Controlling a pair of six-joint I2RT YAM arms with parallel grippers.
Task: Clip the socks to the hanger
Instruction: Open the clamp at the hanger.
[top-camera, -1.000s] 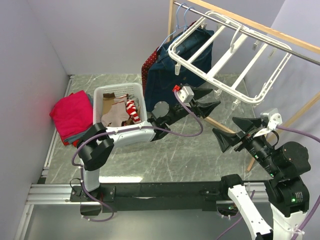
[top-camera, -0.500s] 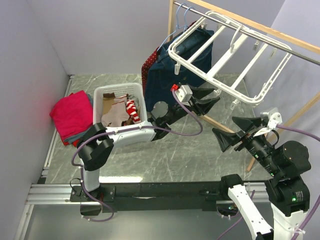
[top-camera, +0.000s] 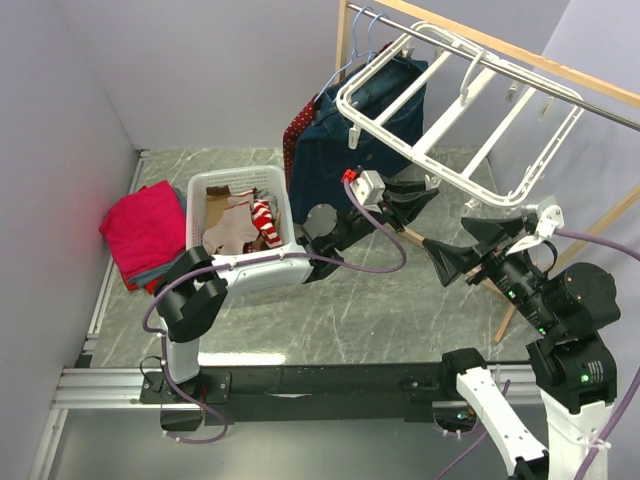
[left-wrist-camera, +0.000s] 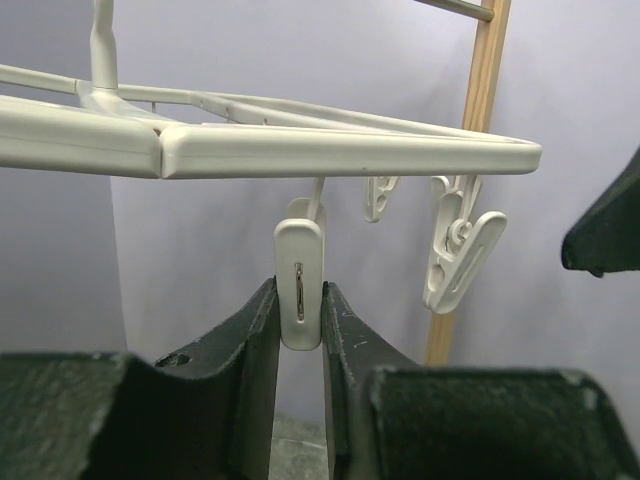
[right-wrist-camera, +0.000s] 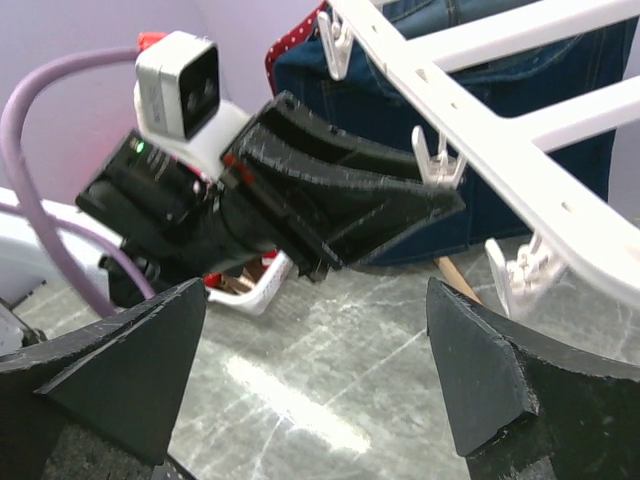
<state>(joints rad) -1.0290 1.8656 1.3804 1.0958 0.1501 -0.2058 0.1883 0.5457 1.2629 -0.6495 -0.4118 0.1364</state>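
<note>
While the hanger (top-camera: 420, 152) hangs tilted from a metal rail (top-camera: 470, 32) at about 1 o'clock in the overhead view, the left end effector (top-camera: 415, 200) reaches up under its near edge. In the left wrist view the two dark fingers (left-wrist-camera: 255, 340) press against both sides of one small white clip (left-wrist-camera: 300, 285) dangling from the frame's bar (left-wrist-camera: 340, 157), so the left end effector (left-wrist-camera: 300, 305) is closed on that clip. Another clip (left-wrist-camera: 458, 262) hangs free at 3 o'clock from it, tilted and apart from the fingers.

Toward 5 o'clock of the left one, the right end effector (top-camera: 450, 245) floats above the tabletop (top-camera: 370, 300) with its jaws spread wide and nothing between them. Its own camera looks between the parted fingers (right-wrist-camera: 120, 365) at the left arm's fingers under the hanger (right-wrist-camera: 480, 130).

At 9 o'clock, the socks (top-camera: 232, 232) lie piled in a white basket (top-camera: 215, 185), well apart from both end effectors; none shows on the frame. A folded pink cloth (top-camera: 145, 235) sits just beyond the basket at 9 o'clock, and a navy garment (top-camera: 320, 150) hangs at 12 o'clock beside the hanger.
</note>
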